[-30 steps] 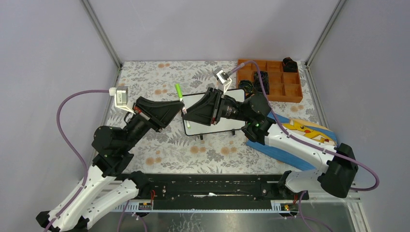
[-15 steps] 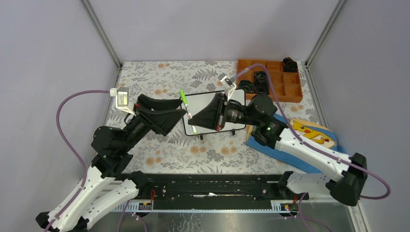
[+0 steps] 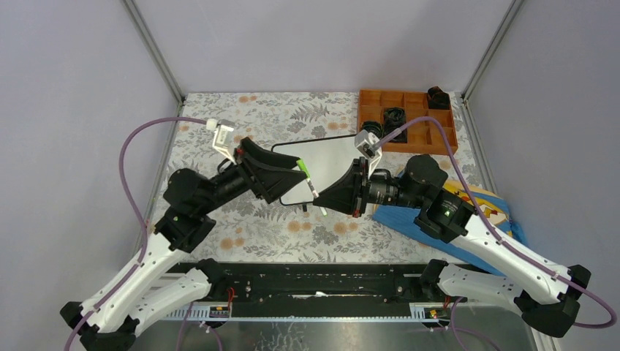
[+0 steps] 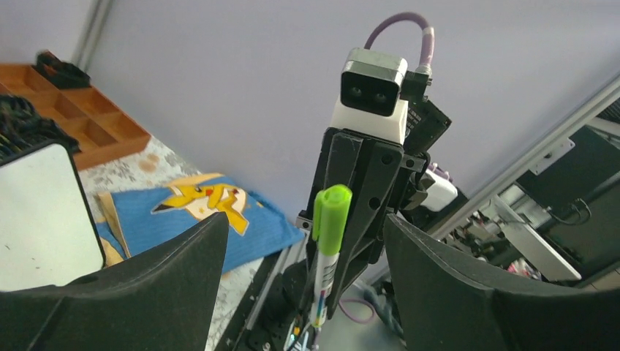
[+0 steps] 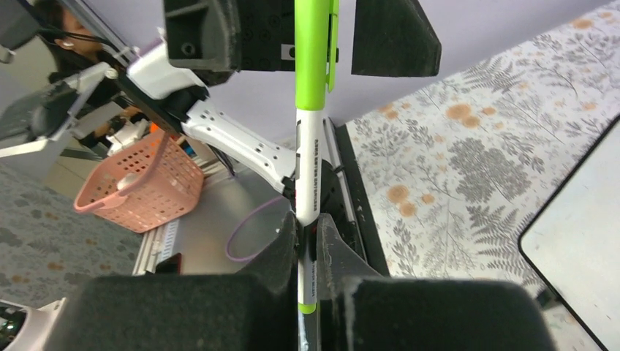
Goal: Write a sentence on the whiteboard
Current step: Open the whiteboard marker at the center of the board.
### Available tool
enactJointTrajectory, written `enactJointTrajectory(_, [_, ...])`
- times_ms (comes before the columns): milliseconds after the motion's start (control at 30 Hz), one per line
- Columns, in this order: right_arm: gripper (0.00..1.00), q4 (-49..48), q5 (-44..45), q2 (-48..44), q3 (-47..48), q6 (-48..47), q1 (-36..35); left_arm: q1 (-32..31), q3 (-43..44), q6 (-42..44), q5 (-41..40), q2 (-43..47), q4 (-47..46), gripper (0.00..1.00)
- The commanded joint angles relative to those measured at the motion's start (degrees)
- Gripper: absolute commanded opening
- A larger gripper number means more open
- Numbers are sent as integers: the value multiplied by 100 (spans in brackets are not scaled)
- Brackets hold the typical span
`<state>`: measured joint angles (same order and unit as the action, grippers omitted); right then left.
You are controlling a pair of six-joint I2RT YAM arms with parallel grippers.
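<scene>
Right gripper clamps a green-capped marker by its barrel, cap between the left gripper's spread jaws; just beyond them, the whiteboard looks light, likely to slide unless steadied at its frame.

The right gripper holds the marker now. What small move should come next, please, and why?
Probably close the left gripper on the green cap. The right gripper is shut on the marker, at its white barrel. The cap is still on and seems to stand between the left gripper's open fingers. The whiteboard shows no writing yet.
</scene>
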<state>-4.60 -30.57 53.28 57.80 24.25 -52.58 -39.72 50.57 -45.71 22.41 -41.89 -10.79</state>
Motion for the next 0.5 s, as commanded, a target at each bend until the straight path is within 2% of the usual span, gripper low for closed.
enactJointTrajectory(0, [0, 272, 232, -95, -47, -443, -40, 9, 361, -90, 722, -307, -338, 83])
enactJointTrajectory(167, [0, 82, 239, -1, -137, -381, -40, 9, 410, -52, 848, -396, -330, 79])
enactJointTrajectory(467, [0, -55, 226, 111, -161, -262, -41, 4, 127, -7, 575, -18, -160, 56])
